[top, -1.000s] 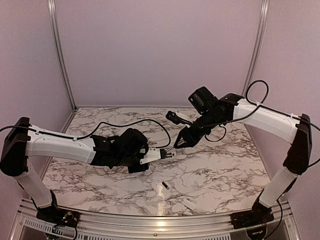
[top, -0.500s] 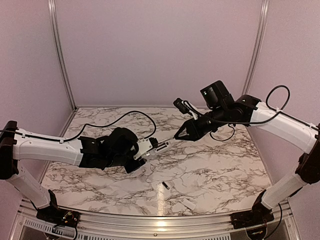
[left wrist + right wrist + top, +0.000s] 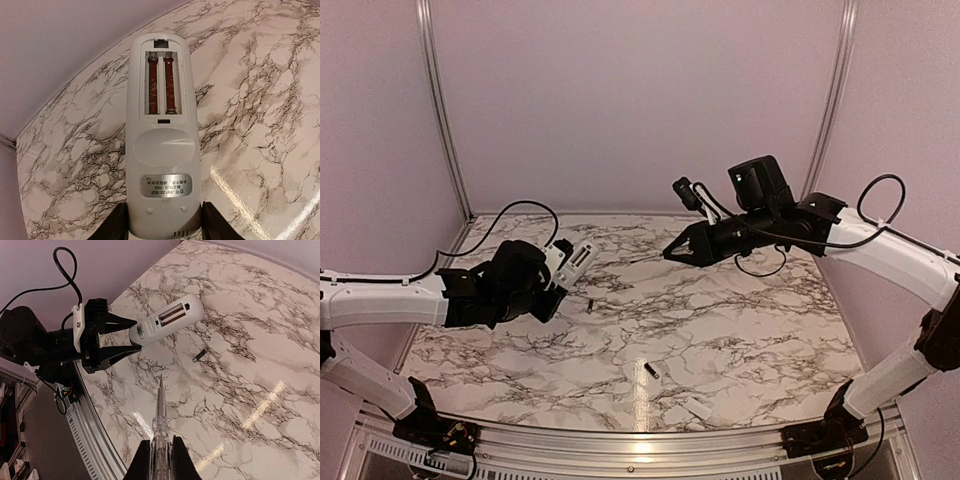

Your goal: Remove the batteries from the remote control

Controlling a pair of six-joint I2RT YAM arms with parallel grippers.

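Observation:
My left gripper (image 3: 165,220) is shut on the label end of the white remote control (image 3: 161,150) and holds it tilted above the table's left side (image 3: 577,259). Its open battery bay (image 3: 161,85) faces up and shows two reddish-brown channels. One dark battery (image 3: 588,303) lies on the marble just right of the left gripper, and it also shows in the right wrist view (image 3: 200,355). A second battery (image 3: 650,370) lies nearer the front. My right gripper (image 3: 161,457) is shut on the thin silvery tool (image 3: 160,410), raised at the back right (image 3: 672,250) and apart from the remote.
The small white cover piece (image 3: 697,407) lies near the table's front edge. A black cable (image 3: 520,212) loops behind the left arm. Purple walls and metal posts (image 3: 438,100) close in the back and sides. A metal rail (image 3: 620,445) runs along the front.
My left arm has drawn back to the left with the remote and tilted it up. A second battery now lies on the marble beside it. My right gripper has lifted away with the tool.

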